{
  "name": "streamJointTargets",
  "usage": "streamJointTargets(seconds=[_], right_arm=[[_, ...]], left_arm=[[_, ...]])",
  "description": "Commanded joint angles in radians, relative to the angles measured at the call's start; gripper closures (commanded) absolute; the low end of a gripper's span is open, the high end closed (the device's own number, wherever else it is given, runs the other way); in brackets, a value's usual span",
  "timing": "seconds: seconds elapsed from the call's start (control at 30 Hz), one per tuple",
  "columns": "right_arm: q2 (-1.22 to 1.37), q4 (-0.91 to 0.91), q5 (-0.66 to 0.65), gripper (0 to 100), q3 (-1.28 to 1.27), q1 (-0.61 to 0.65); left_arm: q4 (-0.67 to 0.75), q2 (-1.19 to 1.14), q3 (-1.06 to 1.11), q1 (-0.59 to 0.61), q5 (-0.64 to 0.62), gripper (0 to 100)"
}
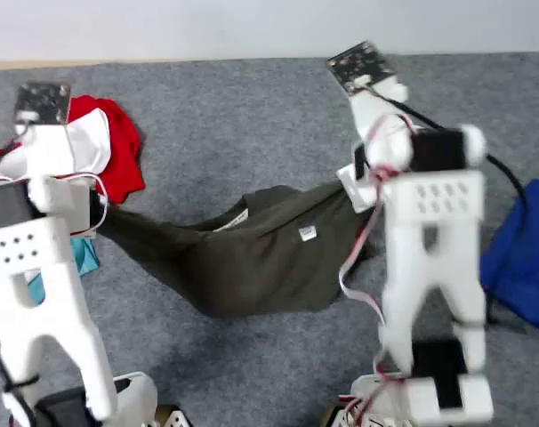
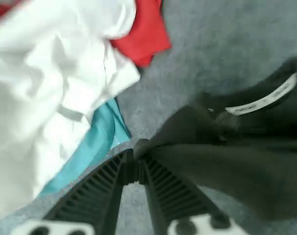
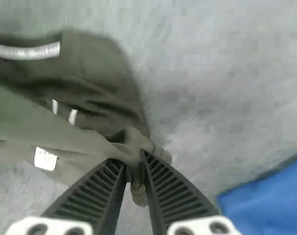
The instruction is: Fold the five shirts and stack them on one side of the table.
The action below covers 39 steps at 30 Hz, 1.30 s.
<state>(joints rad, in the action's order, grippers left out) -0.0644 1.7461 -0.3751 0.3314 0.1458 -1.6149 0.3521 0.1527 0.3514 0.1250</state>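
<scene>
The olive shirt [image 1: 252, 258] is stretched, crumpled, across the middle of the desk [image 1: 252, 98], with each end pinched up. A red shirt [image 1: 123, 165] and a white shirt [image 1: 83, 142] lie heaped at the far left corner, a teal shirt [image 2: 99, 139] seemingly beneath them. A blue shirt [image 1: 523, 258] is bunched at the right edge.

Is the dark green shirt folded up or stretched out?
Stretched out, not folded. The dark green shirt is pulled between the left gripper and the right gripper, each shut on one end of it.
</scene>
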Motion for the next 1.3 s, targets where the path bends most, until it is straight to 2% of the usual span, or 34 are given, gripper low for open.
streamJointTargets(seconds=[0.0, 0.13, 0.27, 0.33, 0.57, 0.8, 1.1, 1.27], right_arm=[[0.162, -0.019, -0.015, 98.8, 0.008, 0.050], [0.282, -0.019, -0.055, 96.5, 0.037, 0.134], [0.288, 0.050, -0.021, 81.4, 0.143, 0.147], [0.259, 0.051, -0.015, 76.9, 0.170, 0.145], [0.125, 0.053, -0.077, 76.8, 0.118, 0.209], [0.035, 0.048, -0.166, 76.8, -0.176, 0.328], [0.242, -0.030, -0.212, 76.7, -0.216, 0.357], [0.403, -0.096, -0.207, 76.7, -0.137, 0.352]], left_arm=[[0.129, -0.034, 0.101, 0.074, -0.011, 99], [0.201, -0.097, 0.162, 0.160, -0.006, 99], [0.213, -0.150, 0.163, 0.218, 0.002, 99], [0.226, -0.166, 0.163, 0.235, 0.025, 99], [0.269, -0.180, 0.166, 0.245, 0.028, 99], [0.284, -0.180, 0.166, 0.245, 0.028, 99], [0.290, -0.181, 0.168, 0.245, 0.028, 99], [0.290, -0.181, 0.168, 0.245, 0.028, 99]])
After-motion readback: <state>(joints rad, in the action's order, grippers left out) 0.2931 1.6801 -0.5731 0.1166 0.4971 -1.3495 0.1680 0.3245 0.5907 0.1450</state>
